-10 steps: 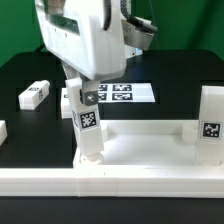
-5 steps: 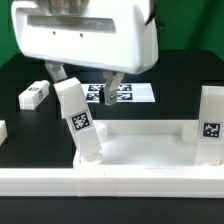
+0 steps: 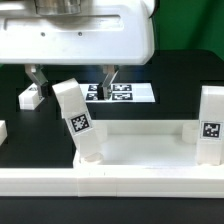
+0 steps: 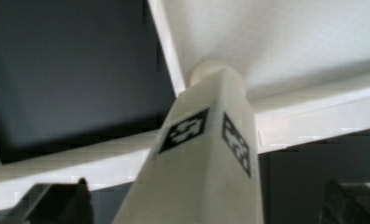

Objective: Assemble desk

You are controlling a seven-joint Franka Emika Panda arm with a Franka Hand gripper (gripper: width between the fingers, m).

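Exterior view: leg (image 3: 80, 125) released, left leaning.
The hand (image 3: 72, 86) has been spread wide; the leg is left tilted at the tabletop (image 3: 140, 129) corner, lower left of frame, judged not fully seated.

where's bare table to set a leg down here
Bare table between the marker board and the upright leg, and between the loose leg and the tilted leg. Crowded around the tilted leg, under the open gripper.
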